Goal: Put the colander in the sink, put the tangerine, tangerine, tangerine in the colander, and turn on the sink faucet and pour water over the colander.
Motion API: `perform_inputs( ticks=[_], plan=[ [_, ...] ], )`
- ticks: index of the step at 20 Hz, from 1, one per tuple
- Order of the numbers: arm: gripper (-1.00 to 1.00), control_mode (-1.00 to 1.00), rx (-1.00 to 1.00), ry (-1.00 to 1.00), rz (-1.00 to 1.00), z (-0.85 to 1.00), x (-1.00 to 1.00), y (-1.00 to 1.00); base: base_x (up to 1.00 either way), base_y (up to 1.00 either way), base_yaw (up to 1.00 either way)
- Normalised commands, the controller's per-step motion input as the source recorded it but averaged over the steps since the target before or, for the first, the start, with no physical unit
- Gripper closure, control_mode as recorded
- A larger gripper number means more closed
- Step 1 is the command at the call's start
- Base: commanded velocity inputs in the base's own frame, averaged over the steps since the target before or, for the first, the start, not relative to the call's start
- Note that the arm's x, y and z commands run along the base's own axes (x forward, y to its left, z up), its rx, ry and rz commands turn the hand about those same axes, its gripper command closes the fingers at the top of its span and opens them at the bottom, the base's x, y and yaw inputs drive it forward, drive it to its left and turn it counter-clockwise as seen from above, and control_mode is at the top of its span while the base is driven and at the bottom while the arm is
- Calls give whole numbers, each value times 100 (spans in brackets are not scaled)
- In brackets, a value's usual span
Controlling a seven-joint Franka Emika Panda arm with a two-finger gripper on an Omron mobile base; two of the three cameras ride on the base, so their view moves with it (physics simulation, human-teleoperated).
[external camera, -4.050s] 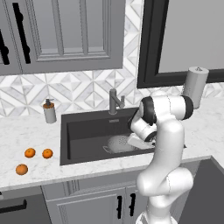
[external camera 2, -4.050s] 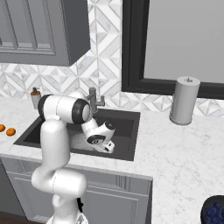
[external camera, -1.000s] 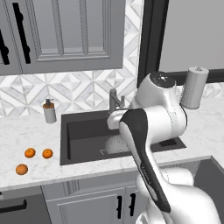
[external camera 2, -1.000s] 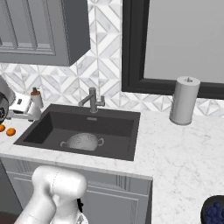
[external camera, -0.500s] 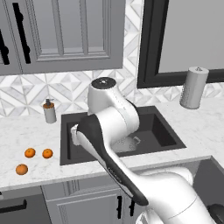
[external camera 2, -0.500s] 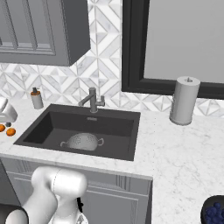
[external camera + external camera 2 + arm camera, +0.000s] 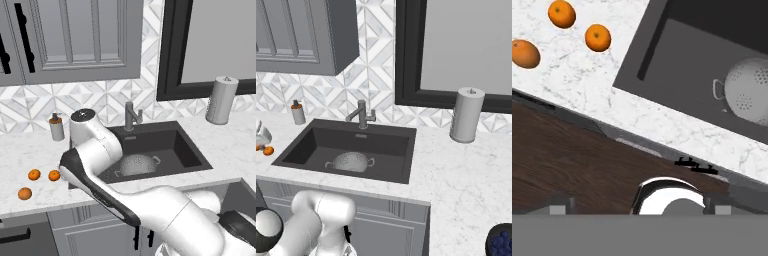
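Charcoal sink (image 7: 187, 150) set in the marble counter (image 7: 30, 150); silver colander (image 7: 136, 164) rests on its floor, faucet (image 7: 131, 116) at 12 o'clock of it. Three tangerines (image 7: 598, 38) lie on the counter at 9 o'clock of the sink. Claw's jaws spread wide, holding nothing

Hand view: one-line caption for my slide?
Perforated silver metal colander sits in dark charcoal sink; three orange tangerines wait on white marble counter.

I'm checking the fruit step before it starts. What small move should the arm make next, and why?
Probably bring the open gripper down over the nearest tangerine. The colander already sits in the sink, while all three tangerines lie on the counter.
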Motion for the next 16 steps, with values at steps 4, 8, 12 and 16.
perform_inputs(
  ticks=[4, 8, 12, 16],
  plan=[
    [-100, -100, -3, 12, 16, -29, 80, 65, 0, 0, 0],
    [-100, -100, -10, 13, 14, -42, 52, 62, 0, 0, 0],
    [-100, -100, -13, 8, 14, -49, 45, 51, 0, 0, 0],
    [-100, -100, -10, 5, 13, -37, 52, 42, 0, 0, 0]
  ],
)
